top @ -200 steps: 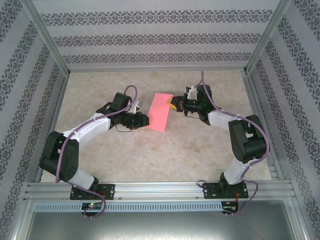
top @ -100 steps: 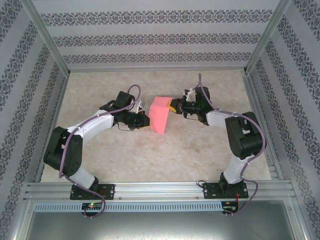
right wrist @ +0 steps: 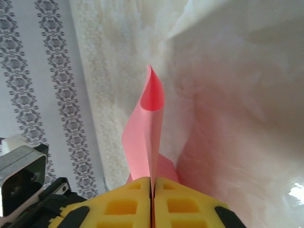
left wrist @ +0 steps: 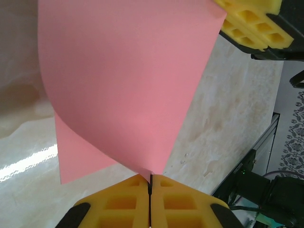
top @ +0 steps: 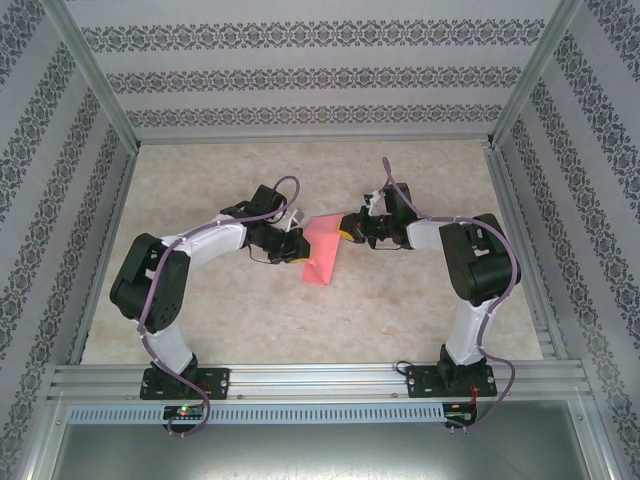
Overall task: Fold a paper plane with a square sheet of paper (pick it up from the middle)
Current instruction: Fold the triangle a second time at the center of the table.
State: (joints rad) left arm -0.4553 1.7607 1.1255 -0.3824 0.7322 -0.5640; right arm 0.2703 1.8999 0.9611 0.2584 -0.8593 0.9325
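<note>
I have both pincers pinched shut on the square sheet of paper (top: 322, 252), which bows over mid-worktop (top: 400, 320). My left pincer (top: 293, 243) holds its 9 o'clock edge and my right pincer (top: 345, 232) its 3 o'clock edge. For a clean crease, I should line up the edges squarely before pressing flat.

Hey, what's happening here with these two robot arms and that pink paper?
Two arms hold a pink sheet between them at the middle of the table. The left gripper is shut on one side of it, the right gripper on the opposite side. The sheet is curled over on itself, not pressed into a flat crease, so no plane shape yet.
</note>
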